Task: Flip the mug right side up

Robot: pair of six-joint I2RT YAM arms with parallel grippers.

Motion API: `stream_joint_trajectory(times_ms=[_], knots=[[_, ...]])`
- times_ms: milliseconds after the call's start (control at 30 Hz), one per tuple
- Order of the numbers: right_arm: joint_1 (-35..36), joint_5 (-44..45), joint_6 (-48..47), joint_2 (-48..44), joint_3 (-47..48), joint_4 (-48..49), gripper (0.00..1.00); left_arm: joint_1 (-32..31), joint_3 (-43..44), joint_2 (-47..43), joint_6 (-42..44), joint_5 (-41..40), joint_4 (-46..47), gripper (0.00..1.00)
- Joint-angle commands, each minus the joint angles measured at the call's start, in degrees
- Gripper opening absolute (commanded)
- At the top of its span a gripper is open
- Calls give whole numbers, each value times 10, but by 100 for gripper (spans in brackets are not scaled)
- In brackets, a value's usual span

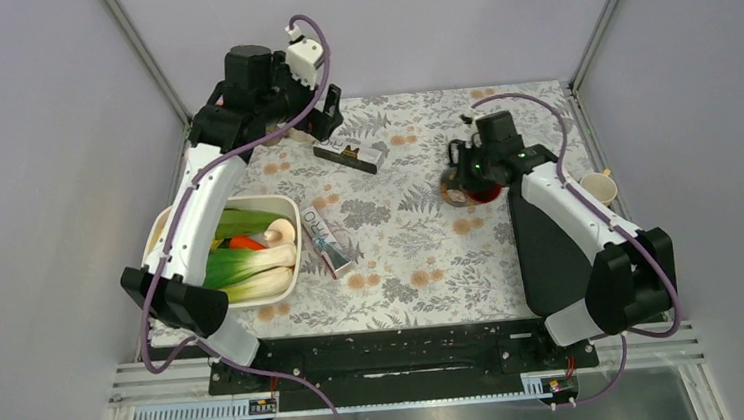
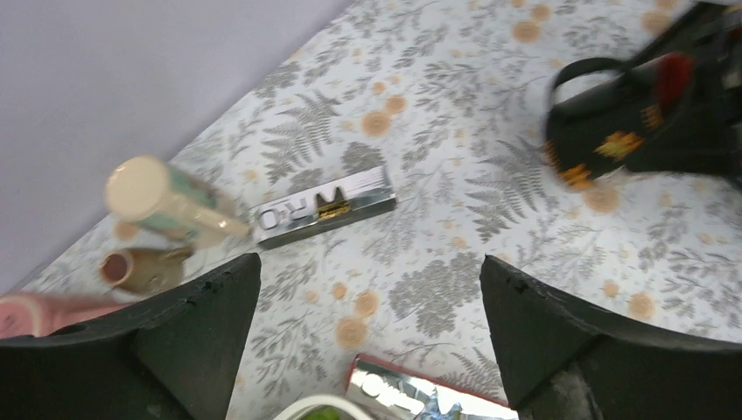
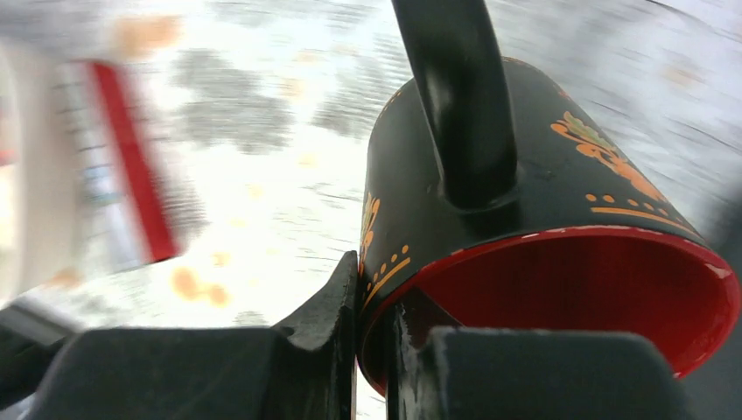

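Grip on the rim, that's the story: the right gripper point(image 3: 374, 350) is clenched on the glossy black mug point(image 3: 542, 175), red inside and painted with orange flowers. One finger point(image 3: 337, 306) sits outside the wall and the other inside the mouth. Pinching the lip like that leaves the body free to swing, which I'd judge is the point when a mug has to finish mouth-up. It lies tilted in the jaws, mouth facing the wrist camera. From above it's right of centre over the fern-printed tablecloth point(image 1: 403, 268); touching it or just clear, I can't tell.

Toward the back, the left gripper point(image 2: 369, 262) hangs high with its jaws spread wide and nothing between them. It looks on its way to take hold of something.

Count time, from the top view:
- one black mug
- one cream cup point(image 1: 599, 188) at the right edge
- two boxes: a dark carton point(image 1: 352, 154) far back and a silver-and-red carton point(image 1: 328, 241) just beside the white tub point(image 1: 296, 246)
- one tub, holding pale-green leeks point(image 1: 242, 265) whose number is unclear
- one black mat point(image 1: 541, 247) under the right arm
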Motion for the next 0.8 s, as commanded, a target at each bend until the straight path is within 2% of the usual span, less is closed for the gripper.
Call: stream_joint_trajectory(times_ms=[0,300,600,767], knots=[[-71,207,-92,-55,50,-123,0,10,-43,-50,16,-65,29,99],[-142,307,-113,-20,21,-159,0,10,-119,-64,69,-110,36,99],[-204,231,-112,36,13,-141,0,10,-148,-27,183,-224,38,99],[-209,204,-110,60,7,-122,0,11,-167,-8,211,-237,46,99]])
